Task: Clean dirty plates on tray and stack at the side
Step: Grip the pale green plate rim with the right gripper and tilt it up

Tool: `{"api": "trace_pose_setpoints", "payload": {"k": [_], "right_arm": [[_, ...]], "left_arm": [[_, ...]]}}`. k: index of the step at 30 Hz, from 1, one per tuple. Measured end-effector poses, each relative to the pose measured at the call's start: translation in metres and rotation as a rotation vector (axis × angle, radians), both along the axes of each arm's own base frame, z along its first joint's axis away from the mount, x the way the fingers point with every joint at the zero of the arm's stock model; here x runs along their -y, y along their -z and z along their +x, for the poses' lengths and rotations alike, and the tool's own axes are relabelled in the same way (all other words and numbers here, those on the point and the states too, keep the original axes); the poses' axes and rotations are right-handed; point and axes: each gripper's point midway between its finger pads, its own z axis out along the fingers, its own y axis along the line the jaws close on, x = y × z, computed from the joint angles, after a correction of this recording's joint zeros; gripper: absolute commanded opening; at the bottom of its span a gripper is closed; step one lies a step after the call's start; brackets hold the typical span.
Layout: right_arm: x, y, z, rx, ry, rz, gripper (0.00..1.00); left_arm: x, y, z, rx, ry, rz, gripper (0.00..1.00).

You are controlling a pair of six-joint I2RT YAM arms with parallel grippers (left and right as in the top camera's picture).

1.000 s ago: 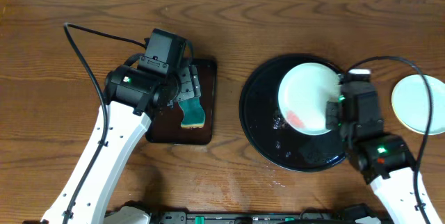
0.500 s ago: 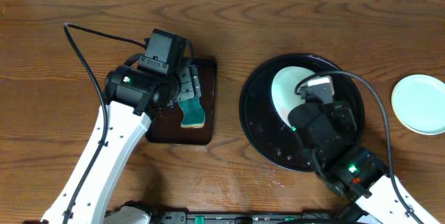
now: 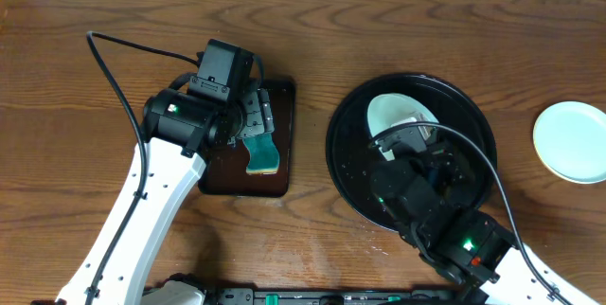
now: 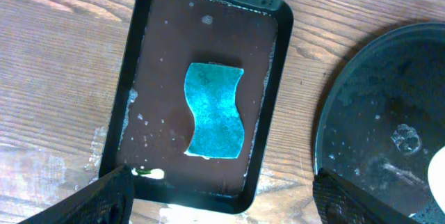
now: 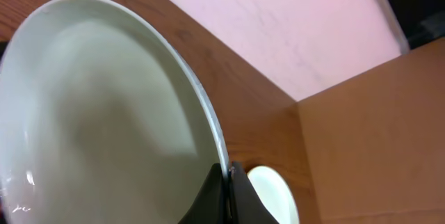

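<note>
Where the right arm comes in over the front edge of the desk, the right pincer is clenched on the rim of a pale mint-white plate. Plate tipped steeply, up on edge, over the back half of the black tray. Cannot tell whether its low edge touches the tray. Tray floor wet, speckled with drops. Wrist view: fingers pinch the rim from both sides; hollow face of the plate shows plain and pale.

Further back, left side: left arm holds the left pincer above a small rectangular tray. Jaws released, spread wide, gripping nothing. Blue-green sponge lies flat in the middle of that tray, clear of the fingers.

Far right: second plate, same pale mint, flat on the desk, near the black tray but apart from it.
</note>
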Motion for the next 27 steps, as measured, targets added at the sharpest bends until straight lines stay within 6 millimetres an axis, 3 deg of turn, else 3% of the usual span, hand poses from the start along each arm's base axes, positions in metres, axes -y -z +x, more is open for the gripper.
{"api": "trace_pose_setpoints", "payload": {"k": [27], "right_arm": [[-0.0042,-0.0077,-0.0019,0.027,-0.013,-0.047,0.01]], "left_arm": [[-0.0001,0.0,0.0,0.0,-0.001,0.0,0.83]]}}
